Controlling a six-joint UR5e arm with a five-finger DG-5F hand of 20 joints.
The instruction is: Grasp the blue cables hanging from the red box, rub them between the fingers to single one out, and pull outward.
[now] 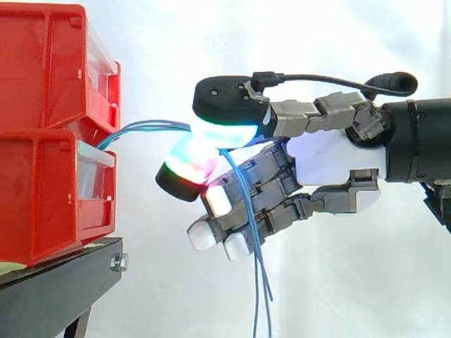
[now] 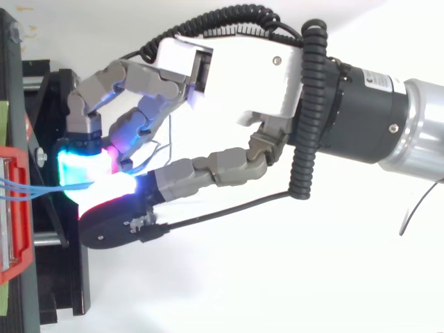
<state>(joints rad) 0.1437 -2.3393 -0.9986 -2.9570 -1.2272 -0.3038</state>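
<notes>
Closest to you is the hand (image 1: pixel 331 165), coming in level from the right, with two of its glowing fingertips (image 1: pixel 224 131) pressed together and the blue cables (image 1: pixel 155 126) pinched between them. Its other fingers are curled loosely underneath and hold nothing. The loose tails of the cables drop in front of them and hang free below. From above you see the same pinch, the pads meeting just off the front of the red box (image 2: pixel 21 250).

Beyond the pinch, the cables run in a shallow arc to the box, entering at the gap where the upper bin sits on the lower one. More than one strand crosses that span, lying side by side, so I judge you're at the rubbing step, with no single one out yet.

To do it well, roll the pads across each other rather than squeezing harder, since a hard clamp will likely lock the bundle together. Ease the pressure enough that strands can slip, and let the extras fall away before you draw back. Pull along the line of the span, straight away from the box, so the cable doesn't drag on the bin's edge.

Farther back, the box sits on the black stand (image 1: pixel 56 289), before the white curtain (image 1: pixel 296 35).
</notes>
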